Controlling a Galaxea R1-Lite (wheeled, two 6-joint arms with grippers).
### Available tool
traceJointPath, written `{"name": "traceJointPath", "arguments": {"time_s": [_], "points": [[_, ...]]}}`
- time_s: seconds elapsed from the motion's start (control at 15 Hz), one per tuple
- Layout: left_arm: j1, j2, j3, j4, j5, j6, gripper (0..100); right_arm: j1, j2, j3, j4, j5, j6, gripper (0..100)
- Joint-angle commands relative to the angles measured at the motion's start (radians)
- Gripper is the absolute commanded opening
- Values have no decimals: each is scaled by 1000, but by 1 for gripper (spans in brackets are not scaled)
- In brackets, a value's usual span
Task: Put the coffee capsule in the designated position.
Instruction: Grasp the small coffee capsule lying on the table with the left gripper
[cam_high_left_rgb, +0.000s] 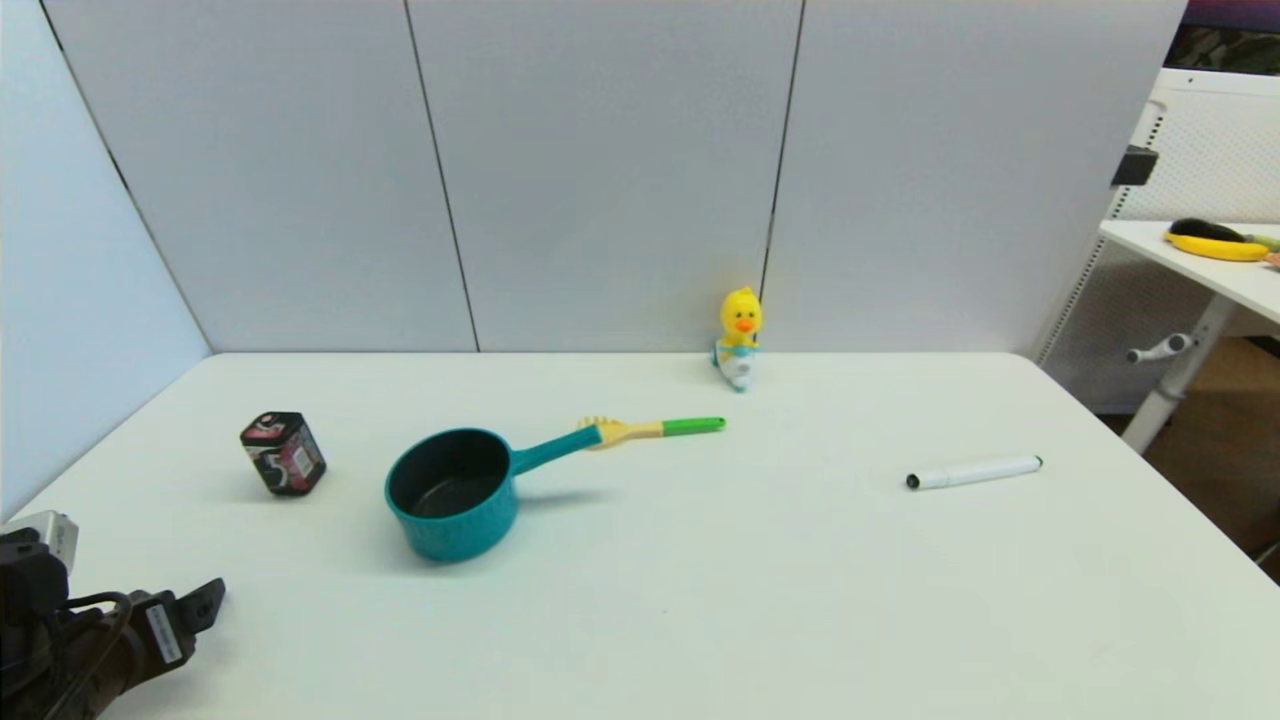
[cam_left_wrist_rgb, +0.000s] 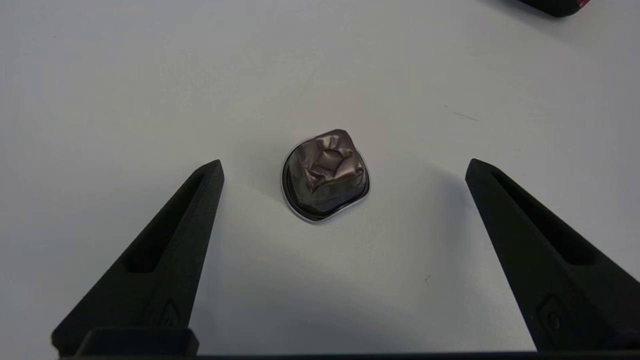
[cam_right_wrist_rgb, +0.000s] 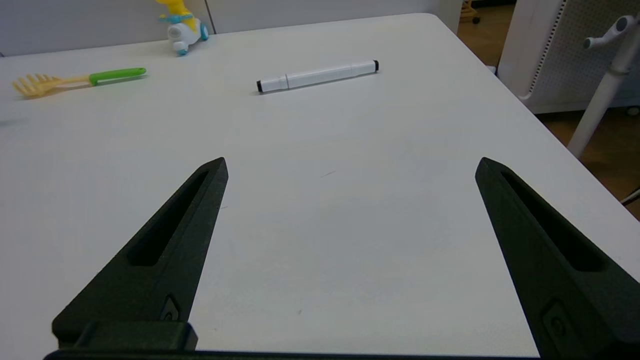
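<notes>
My left gripper hangs spread over the capsule on the desk; next I must descend and pinch.

Coffee capsule — crinkled, glossy foil — matt table.

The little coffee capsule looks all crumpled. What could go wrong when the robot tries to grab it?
1. The coffee capsule is tiny and dented, so the open left gripper might pinch it unevenly and make it pop sideways.
2. Its thin silvery rim lies flat on the table, so fingers coming down too low might scrape the table.
3. The head view does not show the capsule, so aiming relies on the wrist view.
</notes>
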Motion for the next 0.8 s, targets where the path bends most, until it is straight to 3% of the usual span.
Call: {"name": "traceJointPath", "arguments": {"time_s": [0.07,0.8], "points": [[-2,22,-10,-8,2,-2,100,1,1,2,0,-1,0,100],[-11,78,-57,-12,1,7,100,1,1,2,0,-1,0,100]]}}
